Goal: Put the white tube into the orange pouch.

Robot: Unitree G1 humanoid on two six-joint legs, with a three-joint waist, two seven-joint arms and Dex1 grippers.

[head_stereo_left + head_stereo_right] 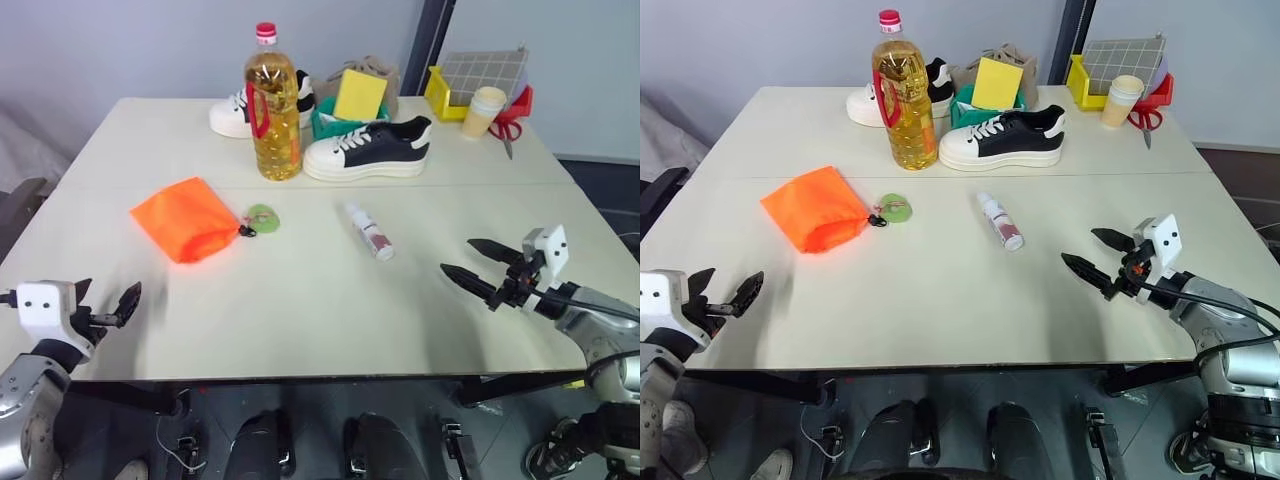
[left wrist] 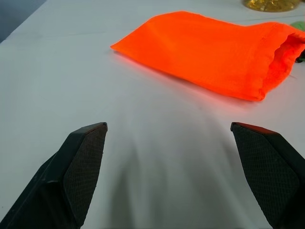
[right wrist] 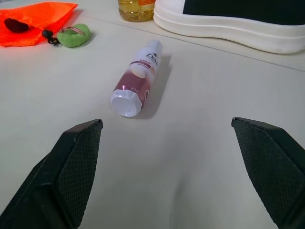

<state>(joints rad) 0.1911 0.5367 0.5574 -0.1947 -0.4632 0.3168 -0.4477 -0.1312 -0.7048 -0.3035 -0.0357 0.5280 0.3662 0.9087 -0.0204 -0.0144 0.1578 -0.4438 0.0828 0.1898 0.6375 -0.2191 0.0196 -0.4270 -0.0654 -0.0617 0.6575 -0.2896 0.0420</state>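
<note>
The white tube (image 1: 370,231) is lying flat mid-table, with the orange pouch (image 1: 184,218) at its 9 o'clock and the pouch's green tag (image 1: 263,216) between them. An oil bottle (image 1: 272,103) and a sneaker (image 1: 368,149) are standing at 12 o'clock, nothing blocking either path. The pouch's mouth is hard to read. My left gripper (image 1: 105,305) and right gripper (image 1: 475,263) are hovering spread wide, holding nothing.
</note>
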